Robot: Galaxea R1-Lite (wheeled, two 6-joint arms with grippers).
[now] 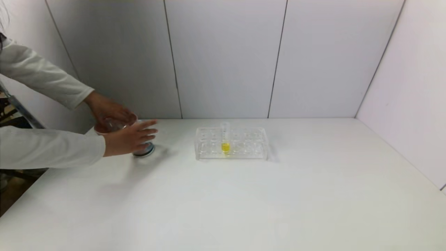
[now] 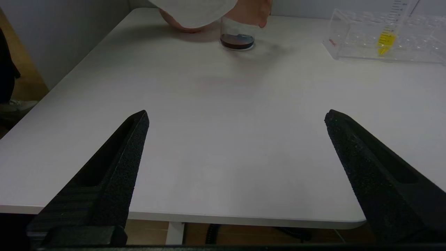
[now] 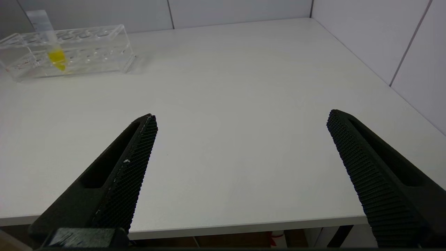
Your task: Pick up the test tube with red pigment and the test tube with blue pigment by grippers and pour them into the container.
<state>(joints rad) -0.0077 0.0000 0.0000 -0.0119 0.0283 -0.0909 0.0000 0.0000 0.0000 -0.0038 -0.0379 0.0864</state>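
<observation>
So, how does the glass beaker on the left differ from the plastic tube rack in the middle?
The beaker is round and upright; the rack is a long, low box with rows of holes. The beaker holds a dark liquid at its bottom; the rack holds one tube with yellow liquid. A person's hands are around the beaker; nothing touches the rack. Both are clear and stand on the white table.
</observation>
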